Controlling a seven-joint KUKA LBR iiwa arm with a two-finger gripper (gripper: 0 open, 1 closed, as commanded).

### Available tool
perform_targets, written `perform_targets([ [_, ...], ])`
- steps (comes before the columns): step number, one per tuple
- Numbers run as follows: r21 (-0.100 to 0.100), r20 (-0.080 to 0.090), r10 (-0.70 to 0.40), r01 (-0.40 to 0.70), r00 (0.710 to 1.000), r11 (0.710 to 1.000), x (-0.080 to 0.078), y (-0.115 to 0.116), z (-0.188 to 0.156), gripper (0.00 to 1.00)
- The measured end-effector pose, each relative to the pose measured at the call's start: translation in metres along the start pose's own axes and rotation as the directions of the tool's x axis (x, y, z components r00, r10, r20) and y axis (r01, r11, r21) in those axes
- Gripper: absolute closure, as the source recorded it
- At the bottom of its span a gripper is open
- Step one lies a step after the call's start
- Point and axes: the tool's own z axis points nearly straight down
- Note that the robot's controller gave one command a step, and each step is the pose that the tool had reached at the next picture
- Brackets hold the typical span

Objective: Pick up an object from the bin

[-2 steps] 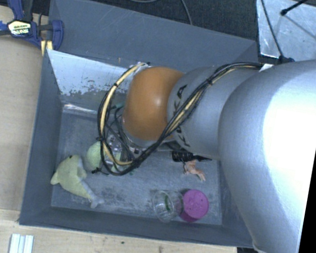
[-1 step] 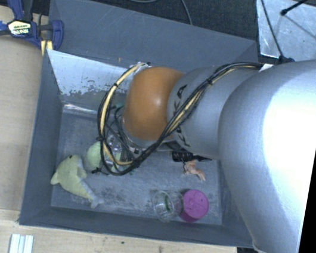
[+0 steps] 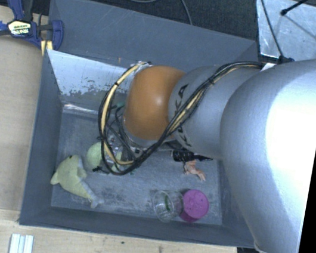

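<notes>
Reaching in from the right, the arm hangs its claw [image 3: 116, 152] low over the left-middle floor of the bin [image 3: 45, 133], beneath the orange wrist cover; whether it is open or closed cannot be told. A pale green ball [image 3: 93, 155] lies just beside it on the view's left, probably the nearest pick. A green soft figure [image 3: 73, 177] lies beyond, nearer the front wall, slanting down-right.

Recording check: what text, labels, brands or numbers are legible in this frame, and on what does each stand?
Nothing can be read in full.
Dark lettering on the silver arm: crossed by cables, unreadable.
Clear cup, its magenta lid, pale green toy: no markings visible.
</notes>
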Motion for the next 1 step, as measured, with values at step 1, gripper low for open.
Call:
perform_targets([
  [1,0.001,0.0,0.0,0.0,1.0,1.0,0.0003,-0.0008,-0.0193,1.0],
])
